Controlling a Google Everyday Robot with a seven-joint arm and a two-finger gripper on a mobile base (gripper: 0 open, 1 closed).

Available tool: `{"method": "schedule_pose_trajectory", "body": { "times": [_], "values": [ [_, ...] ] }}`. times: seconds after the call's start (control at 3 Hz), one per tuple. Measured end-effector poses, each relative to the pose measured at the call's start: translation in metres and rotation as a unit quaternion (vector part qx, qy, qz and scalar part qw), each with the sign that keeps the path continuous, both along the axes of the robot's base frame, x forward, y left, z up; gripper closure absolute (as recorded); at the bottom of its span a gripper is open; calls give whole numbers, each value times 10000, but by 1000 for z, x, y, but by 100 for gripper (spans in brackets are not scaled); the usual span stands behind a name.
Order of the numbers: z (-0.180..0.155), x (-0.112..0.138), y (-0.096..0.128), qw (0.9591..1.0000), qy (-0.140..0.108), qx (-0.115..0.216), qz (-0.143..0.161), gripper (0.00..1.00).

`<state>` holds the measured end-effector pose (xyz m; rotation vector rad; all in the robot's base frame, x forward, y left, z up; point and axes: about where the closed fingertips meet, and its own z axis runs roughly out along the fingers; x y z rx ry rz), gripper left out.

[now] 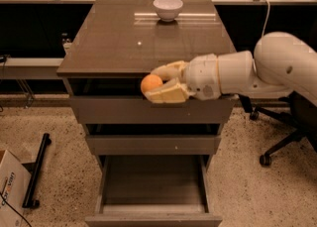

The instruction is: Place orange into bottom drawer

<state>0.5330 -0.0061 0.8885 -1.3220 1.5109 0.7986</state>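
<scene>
Your orange sits clamped between the two pale fingers of the gripper, just off the cabinet's front edge and a little above the height of its top. It is high above the bottom drawer, which stands pulled out. If you let go from this height, the smooth fruit could bounce out. As you descend, watch the wrist against the upper drawer fronts. The white bowl is well clear.

The brown cabinet top bears a white bowl at its far edge, a tiny white speck lying nearer than the bowl, and my gripper, well apart from the bowl, clasps the orange at the front edge.
</scene>
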Motion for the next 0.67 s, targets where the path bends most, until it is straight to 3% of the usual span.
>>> {"method": "schedule_pose_trajectory", "body": {
  "times": [0.33, 0.67],
  "values": [
    [-50, -29, -8, 9971, 513, -248, -508, 100],
    [-115, -48, -9, 9863, 1252, -538, -931, 100]
  ]
}}
